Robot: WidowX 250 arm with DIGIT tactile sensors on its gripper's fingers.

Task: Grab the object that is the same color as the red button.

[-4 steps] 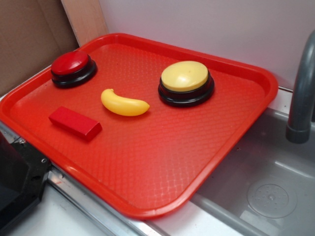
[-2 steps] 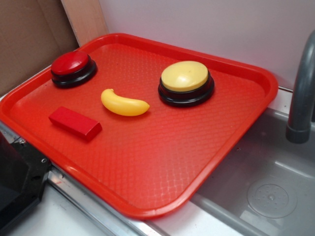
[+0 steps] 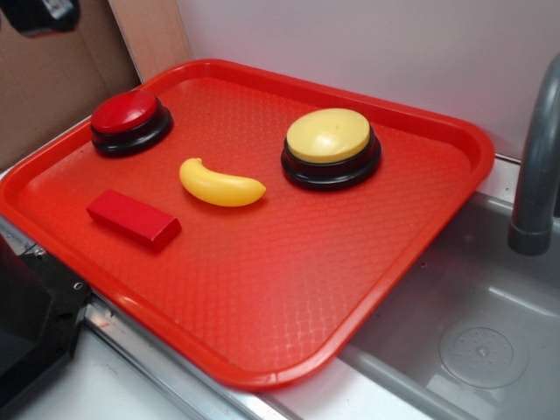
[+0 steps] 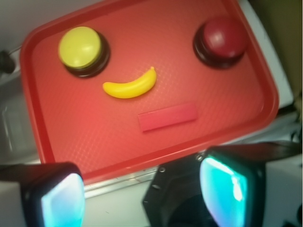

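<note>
Exterior view: red tray (image 3: 411, 254) carries everything. Block (image 3: 133, 218) lies flat near the tray's left edge, toward the front-left corner, nothing touching it. Red button (image 3: 129, 121) sits at the back-left corner, yellow button (image 3: 330, 147) toward the back-right, banana (image 3: 220, 185) between them, just beside the block but apart. Change from the frames a moment earlier: a dark shape, likely part of the arm, has appeared at the top-left corner of the view above the cardboard (image 3: 52, 87); tray items have not moved. A sink (image 3: 477, 324) and a grey faucet pipe (image 3: 535, 166) sit right of the tray. Wrist view: camera looks down over the whole tray from outside its front edge; the block (image 4: 167, 117) is centred, nearest that edge, the banana (image 4: 131, 85) above it, the red button (image 4: 221, 39) top right, the yellow button (image 4: 82, 48) top left. Gripper (image 4: 142, 189) has its fingers spread wide apart, holding nothing, still high and well apart from the block. My read: the approach has only just begun; the grab is not yet started, and the next move calls for descending over the block, jaws across its short side.
</note>
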